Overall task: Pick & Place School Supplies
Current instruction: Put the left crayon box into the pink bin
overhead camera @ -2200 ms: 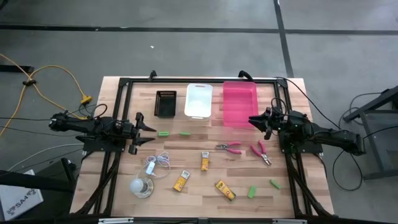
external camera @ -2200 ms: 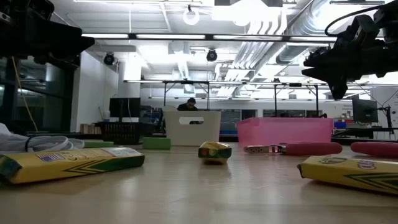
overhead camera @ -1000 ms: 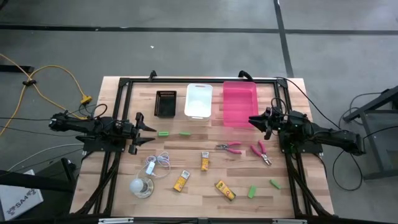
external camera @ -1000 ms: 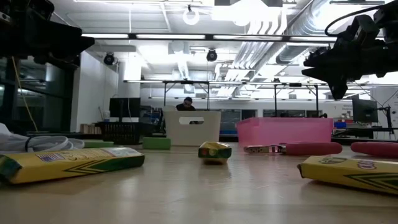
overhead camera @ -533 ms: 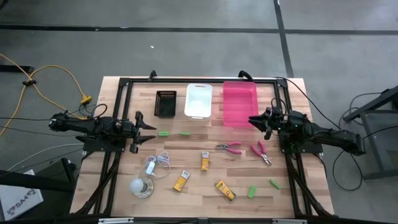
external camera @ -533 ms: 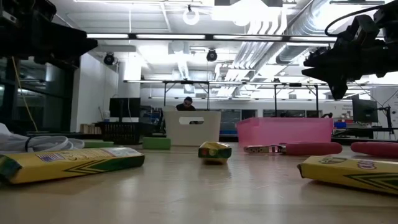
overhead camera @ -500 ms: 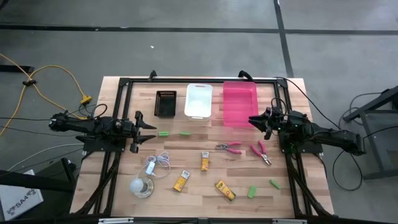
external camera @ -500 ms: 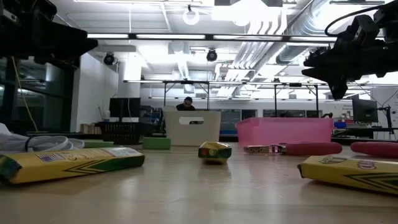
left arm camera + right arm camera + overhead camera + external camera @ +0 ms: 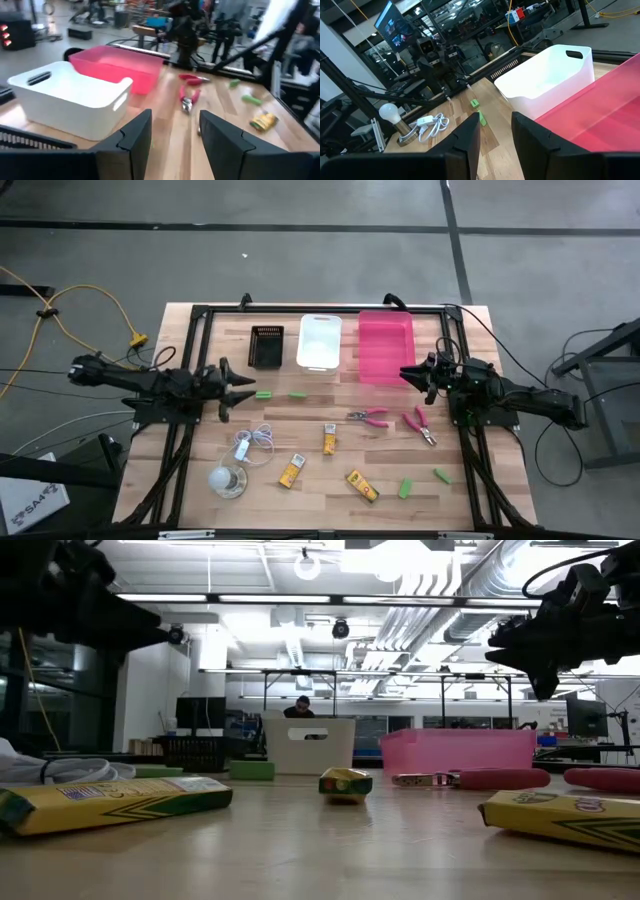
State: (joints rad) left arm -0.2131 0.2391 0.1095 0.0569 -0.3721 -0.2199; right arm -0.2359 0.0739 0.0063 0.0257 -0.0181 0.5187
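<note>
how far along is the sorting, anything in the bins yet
Nothing looks done: the white bin and pink bin show nothing inside. Nothing is in hand; the left tool and right tool hover open and empty. Left: three crayon packets, two pink-handled tools, four green pieces.

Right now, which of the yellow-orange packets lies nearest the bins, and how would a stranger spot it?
Start at the white plastic bin in the middle of the row at the table's far edge. Come straight toward the near edge, past the green piece, to the small yellow-orange packet. It lies alone mid-table, left of the pink-handled scissors, farther from the near edge than the other two packets.
</note>
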